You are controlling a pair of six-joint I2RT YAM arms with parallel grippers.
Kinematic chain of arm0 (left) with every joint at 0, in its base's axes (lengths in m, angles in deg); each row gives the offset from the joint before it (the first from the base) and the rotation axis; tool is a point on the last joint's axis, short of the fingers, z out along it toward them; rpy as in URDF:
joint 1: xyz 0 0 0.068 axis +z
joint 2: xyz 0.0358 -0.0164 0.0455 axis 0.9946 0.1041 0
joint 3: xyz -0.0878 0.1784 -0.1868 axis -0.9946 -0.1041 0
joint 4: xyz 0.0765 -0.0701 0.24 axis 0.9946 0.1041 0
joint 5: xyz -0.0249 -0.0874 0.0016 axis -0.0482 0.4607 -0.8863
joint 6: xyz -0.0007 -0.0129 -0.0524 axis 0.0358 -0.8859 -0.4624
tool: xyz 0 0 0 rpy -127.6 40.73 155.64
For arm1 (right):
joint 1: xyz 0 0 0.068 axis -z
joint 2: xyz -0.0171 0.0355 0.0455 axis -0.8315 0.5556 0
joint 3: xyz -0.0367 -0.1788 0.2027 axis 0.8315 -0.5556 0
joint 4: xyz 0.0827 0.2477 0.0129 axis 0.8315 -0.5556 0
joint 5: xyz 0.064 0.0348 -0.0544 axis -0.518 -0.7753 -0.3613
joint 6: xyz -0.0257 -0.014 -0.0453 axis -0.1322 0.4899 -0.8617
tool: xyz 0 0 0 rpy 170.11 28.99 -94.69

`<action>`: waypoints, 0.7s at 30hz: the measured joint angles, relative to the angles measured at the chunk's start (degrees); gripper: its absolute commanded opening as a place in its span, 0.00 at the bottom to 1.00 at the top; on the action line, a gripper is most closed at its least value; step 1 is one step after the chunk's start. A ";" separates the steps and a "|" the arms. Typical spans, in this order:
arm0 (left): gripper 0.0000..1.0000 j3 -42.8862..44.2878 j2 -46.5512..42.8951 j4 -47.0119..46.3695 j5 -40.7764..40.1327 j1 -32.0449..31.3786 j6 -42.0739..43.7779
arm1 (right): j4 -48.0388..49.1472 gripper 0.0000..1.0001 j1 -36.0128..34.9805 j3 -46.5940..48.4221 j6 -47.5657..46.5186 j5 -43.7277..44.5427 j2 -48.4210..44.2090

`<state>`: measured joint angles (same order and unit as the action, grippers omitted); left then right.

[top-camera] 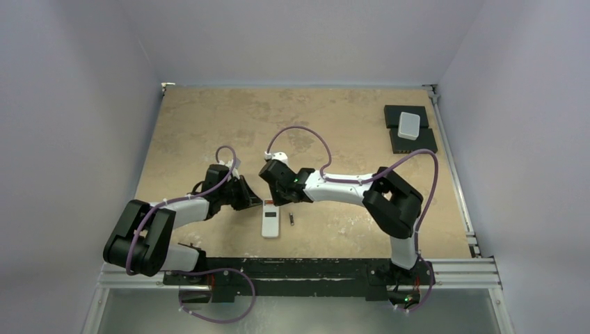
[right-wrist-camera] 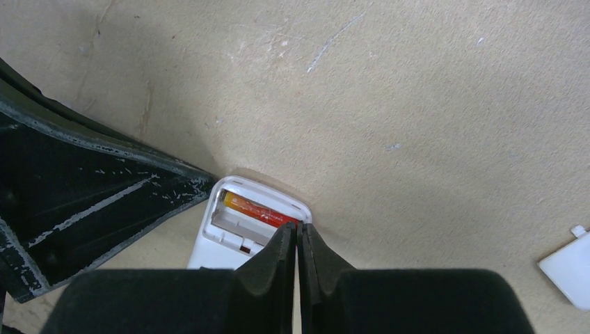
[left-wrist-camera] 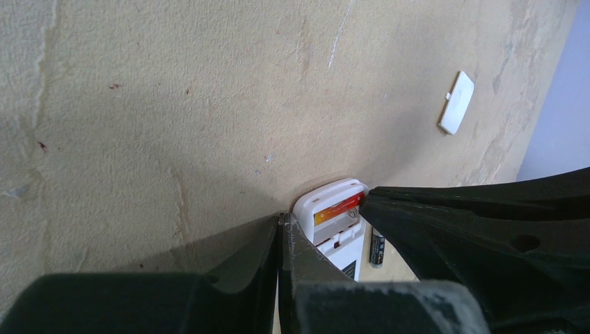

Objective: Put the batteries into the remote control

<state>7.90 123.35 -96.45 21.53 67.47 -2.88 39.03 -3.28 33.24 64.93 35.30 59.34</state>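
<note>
Remote control (top-camera: 270,221) lies where both arms reach inward, left hand (left-wrist-camera: 282,221) and right hand (right-wrist-camera: 298,228) closed, empty.

I am watching through the fixed camera looking steeply down from above and behind over the whole tan mottled tabletop (top-camera: 209,118), while both wrist cameras are peering from very near, from opposite sides, at the same small white rectangular plastic remote control (left-wrist-camera: 327,196).

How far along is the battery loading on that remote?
Done: the cover is off and one battery sits in the open bay of the remote control. In hand: the shut right fingers meet that battery's end, the shut left fingers the remote's edge. Left: the second battery lies on the table alongside.
</note>
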 measured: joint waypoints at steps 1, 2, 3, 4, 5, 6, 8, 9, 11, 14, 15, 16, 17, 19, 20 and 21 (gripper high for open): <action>0.02 0.00 0.00 -0.02 0.00 0.00 -0.02 | -0.63 0.13 -0.17 0.55 -0.31 0.28 0.26; 0.02 0.00 0.00 -0.04 0.02 0.00 -0.04 | -1.42 0.14 -0.39 1.25 -0.63 0.76 0.66; 0.02 0.00 -0.02 -0.04 0.04 0.00 -0.07 | -2.34 0.15 -0.61 2.01 -0.96 1.25 1.01; 0.02 0.00 -0.02 -0.04 0.04 0.00 -0.07 | -3.19 0.15 -0.85 2.78 -1.22 1.66 1.42; 0.02 0.00 -0.02 -0.07 0.07 0.00 -0.07 | -4.09 0.16 -1.05 3.67 -1.57 2.23 1.88; 0.02 0.00 -0.02 -0.07 0.07 0.00 -0.07 | -4.98 0.16 -1.31 4.44 -1.81 2.80 2.32; 0.02 -0.02 -0.07 -0.07 0.07 0.00 -0.09 | -6.64 0.17 -1.73 5.99 -2.45 3.72 3.17; 0.02 -0.04 -0.11 -0.07 0.04 0.00 -0.07 | -7.45 0.17 -1.92 6.78 -2.71 4.13 3.67; 0.02 -0.09 -0.24 -0.07 0.02 0.00 -0.07 | -8.72 0.19 -2.25 7.93 -3.32 4.68 4.39; 0.02 -0.11 -0.35 -0.04 0.00 0.00 -0.07 | -9.92 0.21 -2.58 9.11 -3.76 5.27 5.14; 0.02 -0.11 -0.39 -0.04 0.02 0.00 -0.09 | -10.29 0.22 -2.71 9.53 -3.91 5.51 5.40; 0.02 -0.11 -0.46 -0.02 0.02 0.00 -0.09 | -10.86 0.22 -2.89 10.10 -4.15 5.81 5.73; 0.02 -0.13 -0.50 -0.02 0.02 0.00 -0.07 | -11.41 0.22 -3.08 10.60 -4.28 6.08 6.08; 0.02 -0.13 -0.59 0.00 0.02 0.00 -0.07 | -12.72 0.23 -3.41 11.82 -4.61 6.84 6.82; 0.02 -0.13 -0.63 0.02 0.02 0.00 -0.07 | -13.33 0.23 -3.61 12.44 -4.68 7.30 7.19; 0.02 -0.13 -0.68 0.07 0.02 0.00 -0.09 | -13.94 0.23 -3.80 13.00 -4.83 7.74 7.54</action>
<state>7.77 122.67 -96.39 21.55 67.47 -2.97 25.08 -7.08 46.24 60.10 43.04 66.89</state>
